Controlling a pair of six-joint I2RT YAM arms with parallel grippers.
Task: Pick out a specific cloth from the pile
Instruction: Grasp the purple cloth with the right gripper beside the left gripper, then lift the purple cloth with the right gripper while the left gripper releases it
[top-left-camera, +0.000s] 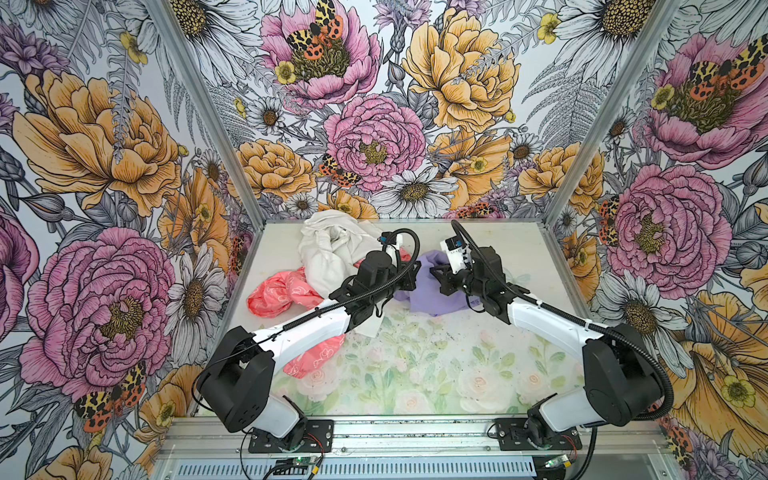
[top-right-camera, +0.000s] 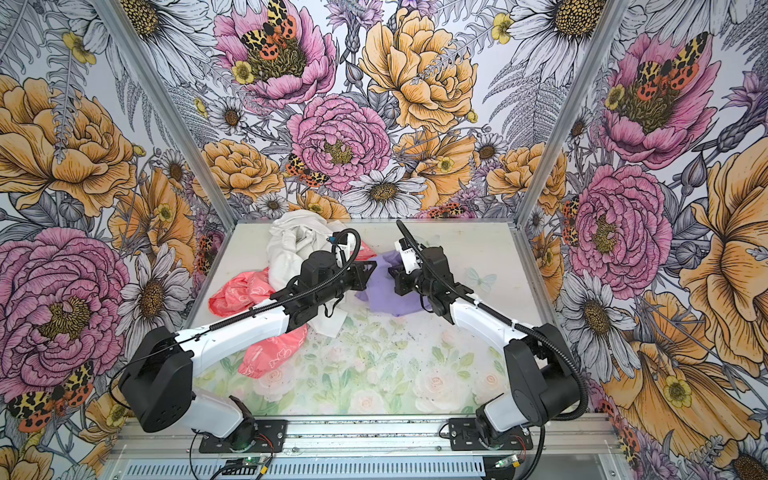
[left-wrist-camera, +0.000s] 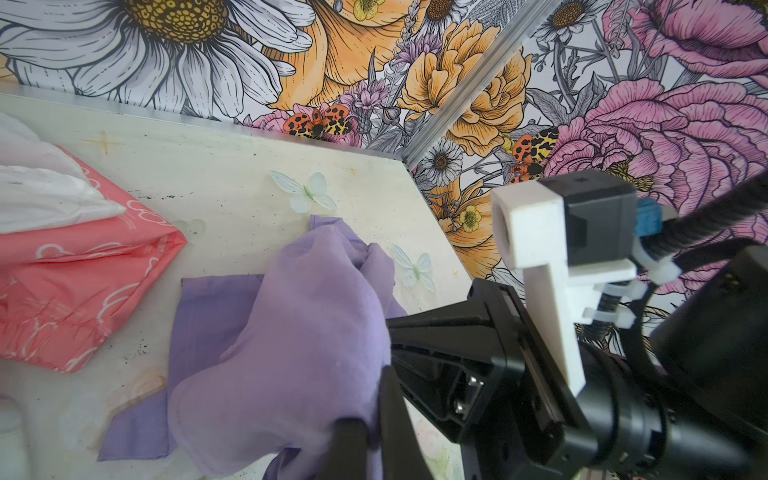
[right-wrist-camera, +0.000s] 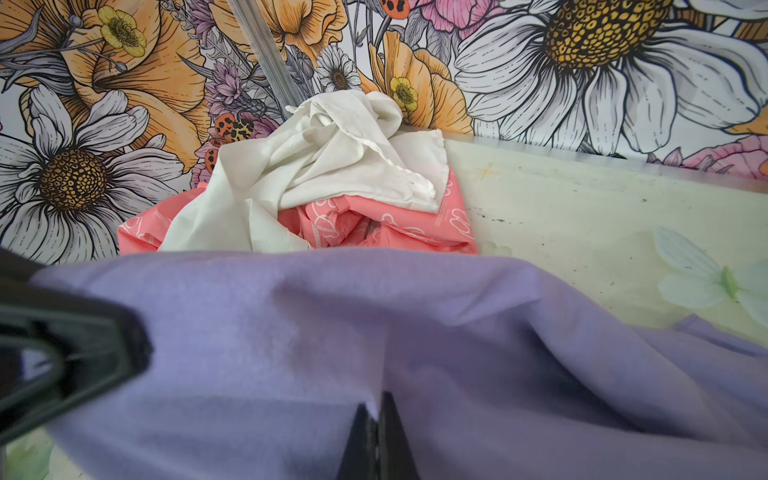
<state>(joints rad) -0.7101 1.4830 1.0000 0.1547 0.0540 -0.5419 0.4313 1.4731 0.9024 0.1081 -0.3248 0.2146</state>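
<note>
Here we see the right gripper (right-wrist-camera: 377, 405) clamped tight on a fold of the cloth (right-wrist-camera: 415, 324). The left gripper (left-wrist-camera: 372, 411) has its fingers close together with lavender fabric pinched between them. The cloth is plain, soft and crumpled, humped up between both grippers, its flat edges on the table (top-left-camera: 457, 365), just right of the pile (top-left-camera: 328, 257).

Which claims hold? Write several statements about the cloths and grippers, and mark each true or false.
1. The right gripper has its jaws shut on the lavender cloth. True.
2. The white shirt lies on the lavender cloth. False: it lies on the coral-pink cloth.
3. The left gripper holds the coral-pink cloth. False: it pinches the lavender cloth.
4. Both grippers are at the lavender cloth. True.
</note>
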